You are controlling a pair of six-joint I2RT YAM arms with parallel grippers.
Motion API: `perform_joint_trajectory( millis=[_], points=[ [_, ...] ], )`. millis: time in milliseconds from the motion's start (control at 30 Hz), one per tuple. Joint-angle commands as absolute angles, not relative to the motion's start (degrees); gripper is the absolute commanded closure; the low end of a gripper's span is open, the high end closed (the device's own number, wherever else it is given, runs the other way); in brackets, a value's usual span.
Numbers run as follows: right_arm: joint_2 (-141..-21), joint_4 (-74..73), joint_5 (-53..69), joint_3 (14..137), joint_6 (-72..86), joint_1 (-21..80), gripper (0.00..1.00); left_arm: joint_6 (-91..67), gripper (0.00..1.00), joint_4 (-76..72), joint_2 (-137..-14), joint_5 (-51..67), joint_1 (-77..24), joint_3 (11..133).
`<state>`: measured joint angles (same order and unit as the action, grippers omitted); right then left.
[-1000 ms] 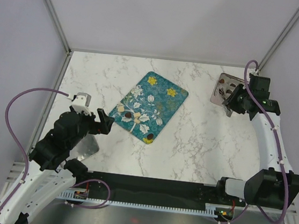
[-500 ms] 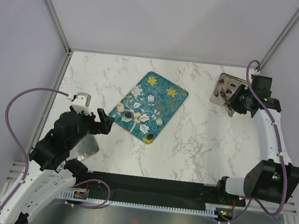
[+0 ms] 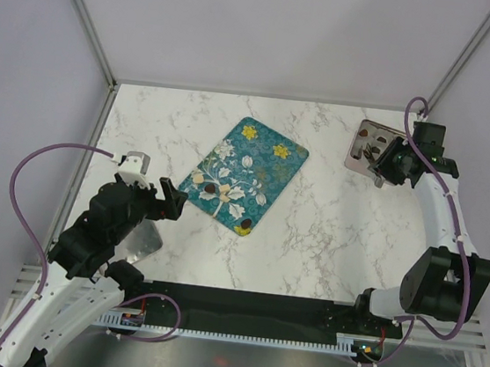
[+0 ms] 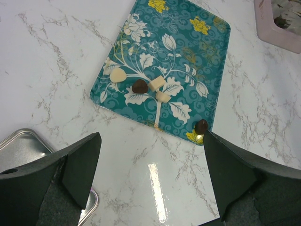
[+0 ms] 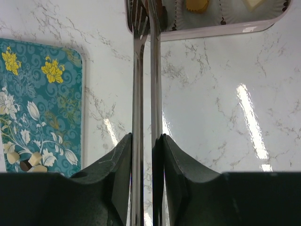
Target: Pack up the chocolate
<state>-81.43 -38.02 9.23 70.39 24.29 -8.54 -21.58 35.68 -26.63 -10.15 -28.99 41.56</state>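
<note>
A teal flowered tray [image 3: 265,164] lies mid-table. It carries chocolates: a dark heart [image 4: 139,86], tan pieces [image 4: 117,75] [image 4: 157,83] and a dark one [image 4: 201,125] at its near edge. More chocolates sit in paper cups in the pink box [image 3: 361,135] at the far right; its rim shows in the right wrist view [image 5: 211,30]. My right gripper [image 5: 146,136] is shut on metal tongs [image 5: 143,94], whose tips reach over the box's edge. My left gripper [image 4: 151,136] is open and empty above the table, just in front of the tray.
A silver tin [image 4: 23,146] lies at the near left beside my left gripper; it also shows in the top view [image 3: 141,238]. Grey walls and metal frame posts close in the table on the far, left and right sides.
My right gripper with the tongs has shifted slightly toward the far side, over the pink box. The left arm has not moved.
</note>
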Motion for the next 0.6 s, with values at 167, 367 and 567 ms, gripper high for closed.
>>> perform_joint_trajectory(
  millis=[167,367,567],
  points=[
    [-82.00,-35.16,9.84,71.63,25.66,-8.88,0.60,-20.22,0.03,34.45,-27.07,-10.11,-29.00,41.92],
    [-81.39,-35.24,9.32,71.72,25.58,-8.88,0.60,-20.30,0.03,34.54,-27.07,-9.93,-28.92,41.92],
    [-79.90,-35.94,10.19,72.95,25.93,-8.88,0.60,-20.21,0.03,34.45,-27.16,-9.93,-29.00,41.84]
  ],
)
